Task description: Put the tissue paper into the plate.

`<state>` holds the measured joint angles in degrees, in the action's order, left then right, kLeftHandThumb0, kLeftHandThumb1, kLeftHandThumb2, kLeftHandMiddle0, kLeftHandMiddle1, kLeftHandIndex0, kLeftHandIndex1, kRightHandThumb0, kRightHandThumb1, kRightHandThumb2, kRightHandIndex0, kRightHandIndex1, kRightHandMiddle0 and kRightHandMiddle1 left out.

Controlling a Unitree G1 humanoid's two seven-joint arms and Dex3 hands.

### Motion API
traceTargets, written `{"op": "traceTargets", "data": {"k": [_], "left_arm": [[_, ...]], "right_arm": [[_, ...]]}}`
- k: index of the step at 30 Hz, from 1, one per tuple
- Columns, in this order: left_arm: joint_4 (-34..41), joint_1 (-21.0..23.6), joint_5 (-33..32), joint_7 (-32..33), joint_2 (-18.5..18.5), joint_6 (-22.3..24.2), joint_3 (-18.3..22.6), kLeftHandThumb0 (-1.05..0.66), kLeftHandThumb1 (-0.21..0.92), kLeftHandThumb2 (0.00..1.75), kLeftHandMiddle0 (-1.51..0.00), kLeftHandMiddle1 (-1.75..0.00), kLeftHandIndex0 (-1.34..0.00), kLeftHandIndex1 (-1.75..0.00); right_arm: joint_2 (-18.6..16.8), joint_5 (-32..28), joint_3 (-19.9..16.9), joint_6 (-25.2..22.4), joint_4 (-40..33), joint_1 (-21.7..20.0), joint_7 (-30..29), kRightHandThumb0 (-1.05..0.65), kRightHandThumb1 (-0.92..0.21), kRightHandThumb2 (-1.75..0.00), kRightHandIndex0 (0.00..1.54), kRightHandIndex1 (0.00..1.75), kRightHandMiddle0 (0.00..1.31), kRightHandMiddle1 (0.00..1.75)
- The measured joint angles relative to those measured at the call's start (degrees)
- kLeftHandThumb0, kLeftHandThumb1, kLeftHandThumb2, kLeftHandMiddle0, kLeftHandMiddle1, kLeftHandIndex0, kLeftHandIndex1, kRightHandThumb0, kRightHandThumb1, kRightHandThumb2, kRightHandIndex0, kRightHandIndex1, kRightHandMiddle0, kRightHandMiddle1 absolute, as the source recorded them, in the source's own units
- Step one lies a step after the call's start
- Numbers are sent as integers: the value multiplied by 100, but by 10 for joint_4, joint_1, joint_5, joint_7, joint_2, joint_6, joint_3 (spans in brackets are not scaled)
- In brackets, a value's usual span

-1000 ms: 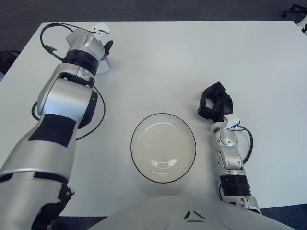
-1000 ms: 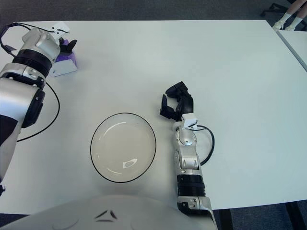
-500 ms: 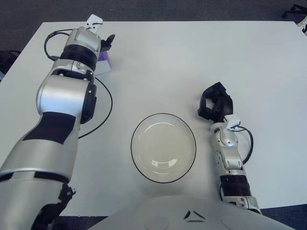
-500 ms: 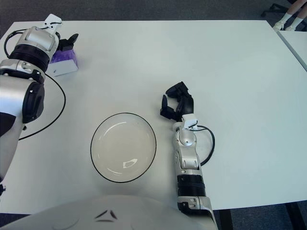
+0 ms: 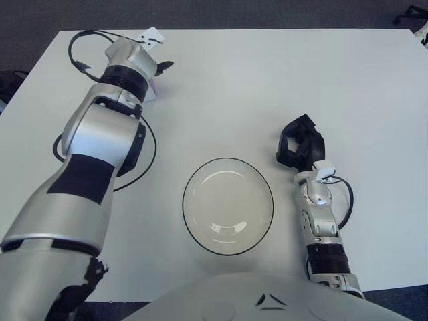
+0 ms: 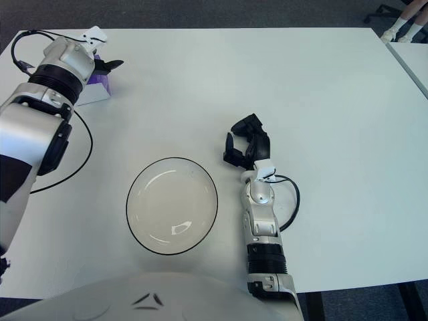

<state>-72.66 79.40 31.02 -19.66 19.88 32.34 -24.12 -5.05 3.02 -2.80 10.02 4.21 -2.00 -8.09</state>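
White desk [image 6: 321, 80] over dark carpet; small purple-and-white tissue paper pack [image 6: 93, 90] sits beneath the left hand [image 6: 100, 65], fingers' state indiscernible; right hand [image 6: 246, 148], fingers curled empty, beside the glass plate [image 6: 172, 205].

Table [image 6: 321, 87]: white, broad, set on dark carpet.
Plate [image 6: 172, 205]: clear glass, dark-rimmed, near the front edge.
Tissue pack [image 6: 93, 90]: purple and white, far-left corner.
Cable [image 6: 73, 160]: black loop along the left side.
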Motion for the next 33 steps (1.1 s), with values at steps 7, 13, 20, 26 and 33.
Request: {"op": "traceTargets", "data": {"k": [7,13,20,26,33], "left_arm": [[-16,-12,10,-4,-5,-17,-17,-105,92,65,0,0,0,0],[-20,-22,13,8,-11,-22,-21,-105,92,69,0,0,0,0],[-36,-38,13,53,-21,-36,-18,-103,92,77,0,0,0,0],[-41,-53,8,113,-33,-33,5,-101,92,84,0,0,0,-92],[-42,-56,6,162,-42,-7,27,-97,92,84,-2,-1,-4,-169]], "right_arm": [[1,-1,-4,2,0,0,-1,-44,-44,-116,91,175,51,175],[3,-2,-10,12,6,0,2,-44,-45,-115,91,175,50,175],[5,-2,-12,13,7,1,4,-43,-47,-113,90,175,49,175],[8,-6,-18,21,7,5,12,-43,-49,-111,88,175,48,175],[14,-14,-26,26,7,10,15,-43,-50,-110,87,175,47,175]]}}
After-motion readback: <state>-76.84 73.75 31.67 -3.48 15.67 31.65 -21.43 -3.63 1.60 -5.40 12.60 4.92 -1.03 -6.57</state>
